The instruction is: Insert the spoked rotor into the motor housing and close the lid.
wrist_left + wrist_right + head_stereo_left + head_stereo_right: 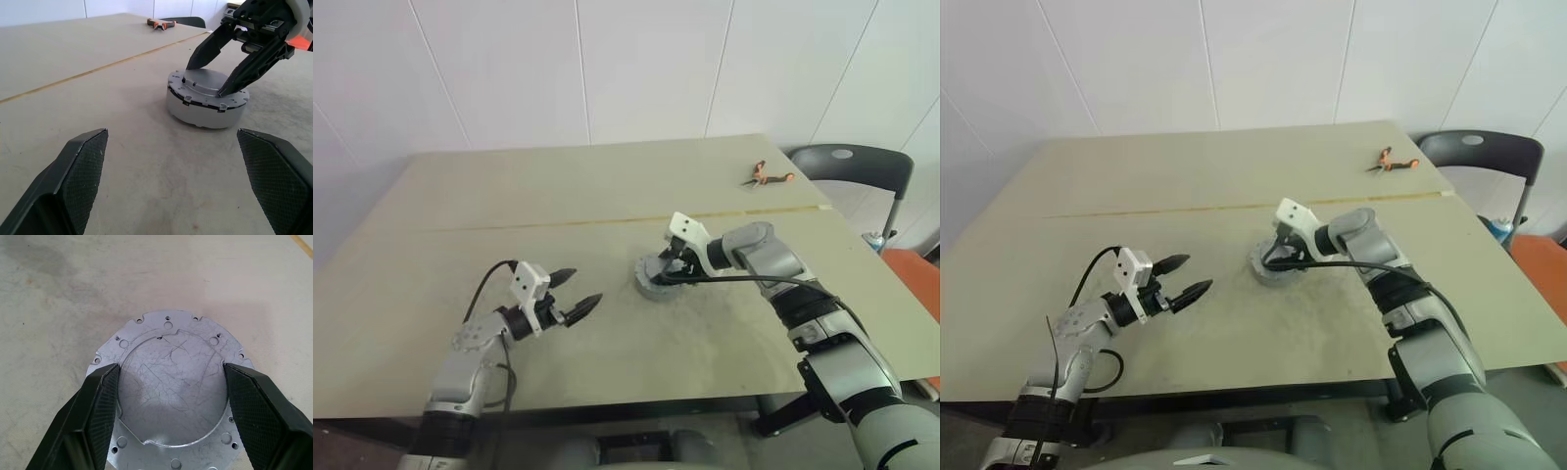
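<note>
Grey metal is what the right tool (672, 262) is set upon: the lid (208, 84) lies seated on top of the motor housing (205, 108), which stands on the counter (607, 186) directly beneath that tool. Its two fingers (100, 404) straddle the raised centre disc of the lid, one pad against each side, so the tool is judged to be closed on the lid at a medium spread rather than hanging free. No copper windings and no spoked rotor can be made out; both are taken to be covered by the lid, though this cannot be confirmed. The closing step is therefore judged to be in hand, and nearly finished.

The left tool (576, 293) is held wide and empty, well apart from the housing and pointed toward it.

For the next move, a check that the lid's notched edge sits flush all round would be called for, perhaps with a small twist or press, and then a release straight upward so that the lid is not dragged off its seat.
</note>
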